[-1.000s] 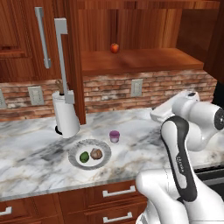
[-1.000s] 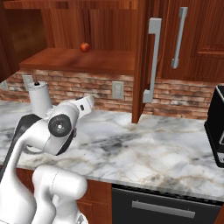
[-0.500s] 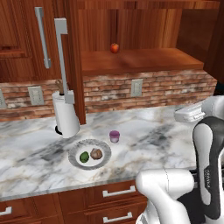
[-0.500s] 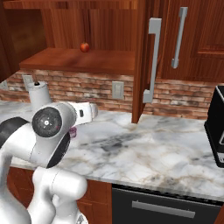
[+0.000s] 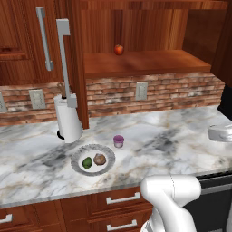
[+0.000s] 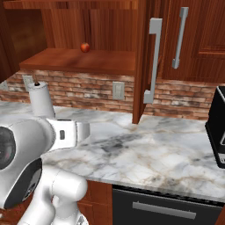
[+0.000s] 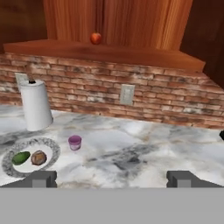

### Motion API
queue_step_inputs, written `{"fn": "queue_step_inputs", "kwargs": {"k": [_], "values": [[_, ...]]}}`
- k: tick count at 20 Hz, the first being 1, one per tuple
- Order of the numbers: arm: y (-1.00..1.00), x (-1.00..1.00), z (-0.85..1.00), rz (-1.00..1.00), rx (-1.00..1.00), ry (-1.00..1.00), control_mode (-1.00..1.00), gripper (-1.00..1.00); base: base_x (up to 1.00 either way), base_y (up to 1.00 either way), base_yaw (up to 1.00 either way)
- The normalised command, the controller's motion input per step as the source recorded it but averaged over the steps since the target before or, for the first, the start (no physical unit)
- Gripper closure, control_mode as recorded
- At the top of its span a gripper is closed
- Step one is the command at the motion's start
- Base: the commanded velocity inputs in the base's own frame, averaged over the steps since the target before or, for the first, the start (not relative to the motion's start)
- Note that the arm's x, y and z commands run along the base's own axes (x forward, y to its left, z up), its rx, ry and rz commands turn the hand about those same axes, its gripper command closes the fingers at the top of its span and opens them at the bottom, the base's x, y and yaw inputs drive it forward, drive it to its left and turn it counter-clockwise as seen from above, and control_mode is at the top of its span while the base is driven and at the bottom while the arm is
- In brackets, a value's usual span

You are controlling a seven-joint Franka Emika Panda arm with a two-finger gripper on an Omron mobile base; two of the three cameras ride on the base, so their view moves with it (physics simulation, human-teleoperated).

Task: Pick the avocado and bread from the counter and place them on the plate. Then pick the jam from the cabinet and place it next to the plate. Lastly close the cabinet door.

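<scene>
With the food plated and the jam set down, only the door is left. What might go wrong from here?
1. The cabinet door stands open, edge-on; its bar handle is narrow, so the open claw, far back from it, may miss or slip.
2. The paper towel roll stands just below the door; an arm swinging in could knock it.
3. The jam sits close to the plate and could be bumped in a low sweep.

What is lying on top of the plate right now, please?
On the plate lie the avocado and the bread, side by side. The jam stands on the counter beside the plate. What the two hide beneath them cannot be seen.
</scene>
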Motion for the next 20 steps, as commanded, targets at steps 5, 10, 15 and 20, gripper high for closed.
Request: {"fn": "queue_step_inputs", "kwargs": {"k": [5, 10, 15, 20], "values": [[-0.24, -0.7, -0.31, -0.02, 0.0, -0.3, -1.0, -1.0, 0.0, 0.0, 0.0], [-0.32, -0.33, -0.25, 0.0, 0.0, -0.48, -1.0, -1.0, 0.0, 0.0, 0.0], [-0.24, -0.11, -0.09, 0.0, 0.0, -0.51, -1.0, -1.0, 0.0, 0.0, 0.0], [-0.19, 0.0, -0.02, 0.0, 0.0, -0.4, -1.0, -1.0, 0.0, 0.0, 0.0]]}}
